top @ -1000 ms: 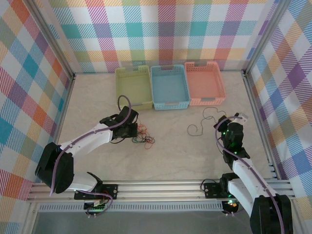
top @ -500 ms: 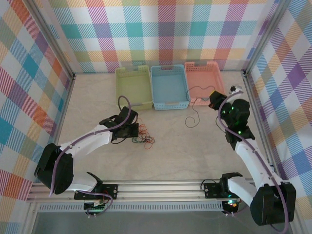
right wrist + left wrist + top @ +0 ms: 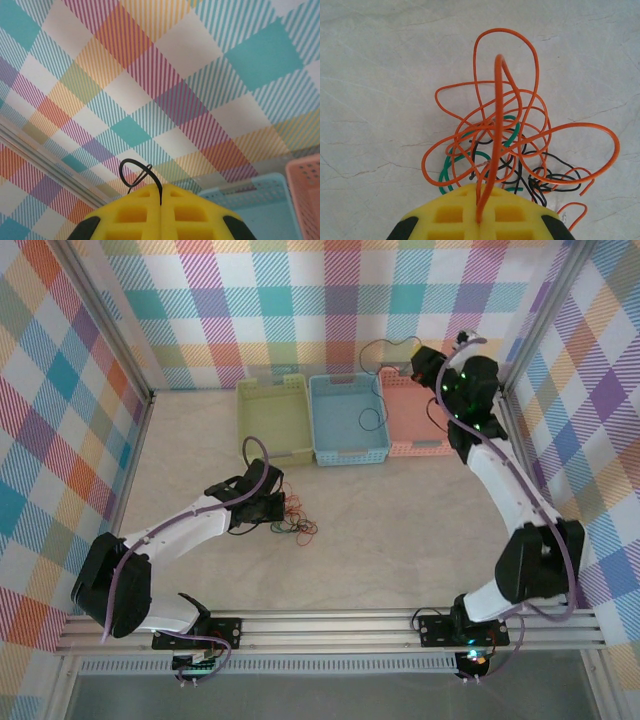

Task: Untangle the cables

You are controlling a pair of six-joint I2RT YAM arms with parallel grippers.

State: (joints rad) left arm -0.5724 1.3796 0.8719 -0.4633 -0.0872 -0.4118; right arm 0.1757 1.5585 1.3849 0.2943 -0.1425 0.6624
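Note:
A tangle of orange, black and green cables (image 3: pixel 505 145) lies on the pale table, also seen from above as a small tangle (image 3: pixel 298 526). My left gripper (image 3: pixel 481 222) is low at the tangle's near edge, shut on one orange cable (image 3: pixel 496 125) that rises in a tall loop. From above, the left gripper (image 3: pixel 272 504) sits just left of the tangle. My right gripper (image 3: pixel 418 362) is raised high by the back wall, shut on a separate black cable (image 3: pixel 380 412) that dangles over the baskets. Its yellow fingers (image 3: pixel 130 215) pinch that black cable (image 3: pixel 131 167).
Three baskets stand in a row at the back: green (image 3: pixel 250 420), blue (image 3: pixel 318 430) and pink (image 3: pixel 450 420). The blue basket (image 3: pixel 250 197) and the pink basket (image 3: pixel 306 187) lie below the right gripper. Plaid walls enclose the table on three sides.
The right arm has lifted and swung toward the back wall, carrying the black cable off the table to above the baskets. The left arm and the tangle have stayed put.

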